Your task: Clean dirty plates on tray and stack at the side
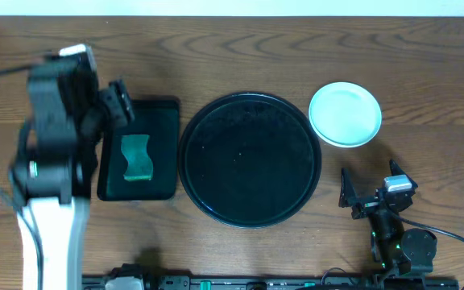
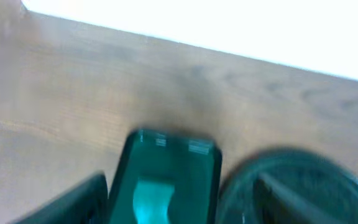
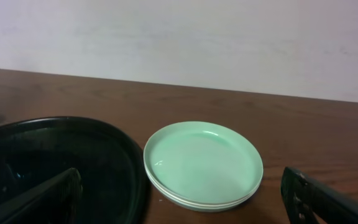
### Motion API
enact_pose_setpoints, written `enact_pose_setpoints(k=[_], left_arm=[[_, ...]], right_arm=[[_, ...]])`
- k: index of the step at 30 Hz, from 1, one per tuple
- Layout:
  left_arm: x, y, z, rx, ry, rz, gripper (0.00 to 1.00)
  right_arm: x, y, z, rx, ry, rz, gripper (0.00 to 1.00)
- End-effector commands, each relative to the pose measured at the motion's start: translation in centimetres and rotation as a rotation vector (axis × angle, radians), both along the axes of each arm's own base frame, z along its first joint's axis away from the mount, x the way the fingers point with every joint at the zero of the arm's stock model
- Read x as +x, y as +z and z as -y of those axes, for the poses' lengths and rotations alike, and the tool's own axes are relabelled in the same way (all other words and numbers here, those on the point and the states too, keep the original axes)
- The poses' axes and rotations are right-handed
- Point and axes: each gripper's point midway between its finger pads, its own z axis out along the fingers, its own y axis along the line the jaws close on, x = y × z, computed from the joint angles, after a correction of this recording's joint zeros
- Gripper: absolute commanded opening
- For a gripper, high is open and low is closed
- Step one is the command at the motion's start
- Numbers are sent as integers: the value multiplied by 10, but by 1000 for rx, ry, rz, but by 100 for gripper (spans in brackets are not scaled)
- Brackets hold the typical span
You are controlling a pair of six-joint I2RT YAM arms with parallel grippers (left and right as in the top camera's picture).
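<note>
The pale-mint plates (image 1: 345, 113) sit stacked on the table to the right of the large round black tray (image 1: 250, 158). The stack also shows in the right wrist view (image 3: 202, 163), with no smears on its top plate. The tray (image 3: 55, 163) carries no plates. My right gripper (image 1: 351, 193) is open and empty, low near the front edge, short of the stack. My left gripper (image 1: 119, 103) is open and empty above the far end of the small rectangular tray. The left wrist view is blurred.
A small black rectangular tray (image 1: 158, 114) with a green sponge (image 1: 137, 157) lies left of the round tray; it shows in the left wrist view (image 2: 166, 155) with the sponge (image 2: 151, 198). A pale wall runs behind the table.
</note>
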Motion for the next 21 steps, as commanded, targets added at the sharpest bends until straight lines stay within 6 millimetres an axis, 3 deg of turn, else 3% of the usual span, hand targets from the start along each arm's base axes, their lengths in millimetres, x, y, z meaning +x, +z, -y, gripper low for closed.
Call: enact_pose_setpoints(k=[1,8,13,21], left_arm=[[-19,-12,8,97,-111,83,75],[-39,-41,9,159,-107,387,75],[-64,-87,10,163,-103,421,75],[-84,-117,6,189,-78,472,75]], right_arm=[[0,0,1,-10,0,5,99],[0,0,1,-10,0,5,99],[0,0,1,-10,0,5,99],[0,0,1,-10,0,5,99]])
